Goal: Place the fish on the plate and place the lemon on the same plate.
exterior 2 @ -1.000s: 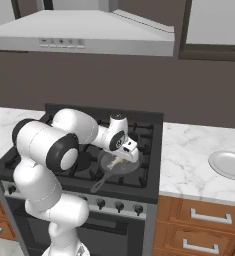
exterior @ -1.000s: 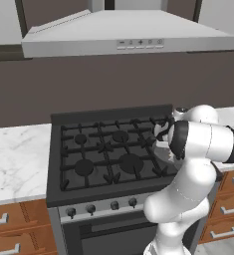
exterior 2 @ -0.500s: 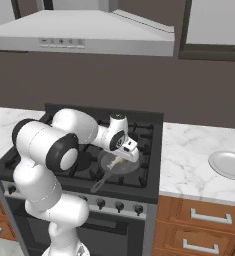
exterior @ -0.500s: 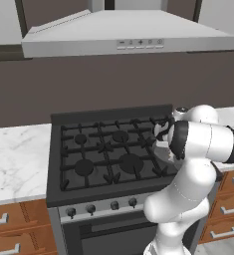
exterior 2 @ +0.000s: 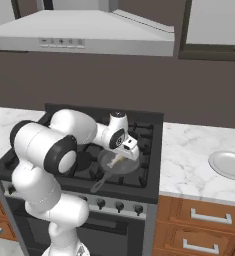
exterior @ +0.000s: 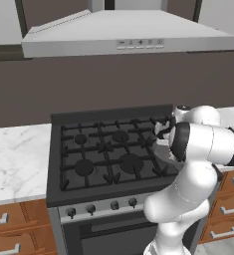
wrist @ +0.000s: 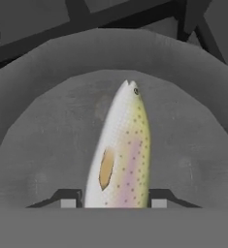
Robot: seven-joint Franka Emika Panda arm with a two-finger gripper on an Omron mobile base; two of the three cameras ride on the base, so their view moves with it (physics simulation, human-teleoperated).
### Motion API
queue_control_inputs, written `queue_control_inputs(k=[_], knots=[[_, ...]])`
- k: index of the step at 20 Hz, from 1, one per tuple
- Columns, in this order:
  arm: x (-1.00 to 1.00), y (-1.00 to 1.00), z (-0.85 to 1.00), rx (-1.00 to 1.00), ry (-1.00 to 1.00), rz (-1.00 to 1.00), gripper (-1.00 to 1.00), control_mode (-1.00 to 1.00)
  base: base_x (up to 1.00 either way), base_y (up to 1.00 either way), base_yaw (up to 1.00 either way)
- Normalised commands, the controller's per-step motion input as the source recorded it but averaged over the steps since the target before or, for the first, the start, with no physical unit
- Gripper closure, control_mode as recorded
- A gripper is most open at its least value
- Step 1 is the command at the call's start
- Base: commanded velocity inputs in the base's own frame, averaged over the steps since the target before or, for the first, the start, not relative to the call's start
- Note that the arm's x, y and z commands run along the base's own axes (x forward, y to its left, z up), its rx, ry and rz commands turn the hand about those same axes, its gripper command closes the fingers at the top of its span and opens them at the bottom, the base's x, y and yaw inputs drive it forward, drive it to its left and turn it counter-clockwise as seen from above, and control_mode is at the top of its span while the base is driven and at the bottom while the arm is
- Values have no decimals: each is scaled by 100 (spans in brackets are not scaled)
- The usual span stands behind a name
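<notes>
The fish (wrist: 119, 155), pale silver with a pinkish-yellow flank, lies in the dark grey frying pan (wrist: 193, 145) on the stove's front right burner. My gripper (wrist: 114, 199) reaches down over it, and each fingertip (wrist: 69, 199) presses against a side of the fish's body just behind the fin. From the right base view the gripper (exterior 2: 120, 156) sits low in the pan (exterior 2: 105, 161) with the fish (exterior 2: 115, 161) under it. The round whitish plate (exterior 2: 230, 164) rests on the marble counter to the right of the stove. The lemon is out of view.
The pan's handle (exterior 2: 98, 186) points toward the stove's front edge. Black grates (exterior: 106, 149) cover the stove, with a range hood (exterior: 133, 35) above. Marble counter (exterior 2: 189, 160) lies between the stove and the plate. My arm's elbow (exterior: 208, 144) hangs over the stove's right side.
The jaws have closed from wide open onto the fish. The arm has shifted slightly, and the pan has stayed where it was.
</notes>
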Motion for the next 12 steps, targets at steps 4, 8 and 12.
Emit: queue_control_inputs(k=[4, 8, 12], knots=[[-1, 5, 89, 0, -1, 0, 100, -100, 0, 0, 0], [-21, 12, 98, 0, 0, 0, 100, -100, 0, 0, 0], [-53, 15, 99, 0, 0, 1, 100, -100, 0, 0, 0]])
